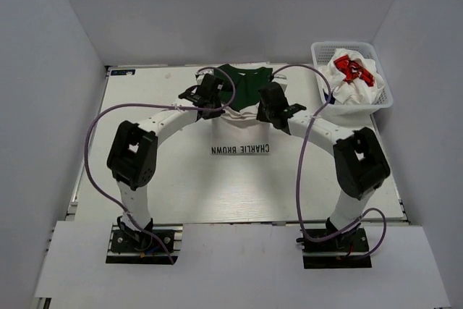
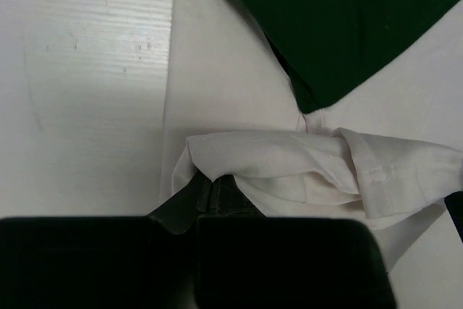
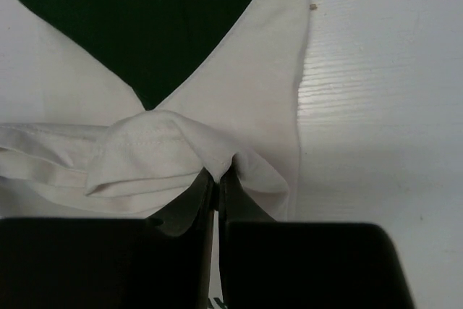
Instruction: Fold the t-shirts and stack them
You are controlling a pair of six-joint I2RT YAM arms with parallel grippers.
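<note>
white surface (image 1: 145, 179), green-and-white t-shirt (image 1: 244, 83) lying flat at its twelve o'clock. my left tool (image 2: 210, 186) and right tool (image 3: 217, 179) each grip its bunched white fold, which runs nine to three between them, equally near both.

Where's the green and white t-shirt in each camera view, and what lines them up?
Top external: the green and white t-shirt lies at the far middle of the table.
Left wrist: it fills the right side, white hem bunched low.
Right wrist: it fills the left and centre, hem bunched low.
Shared landmark: the dark green panel, its point aimed at the bunched hem in both wrist views.
</note>
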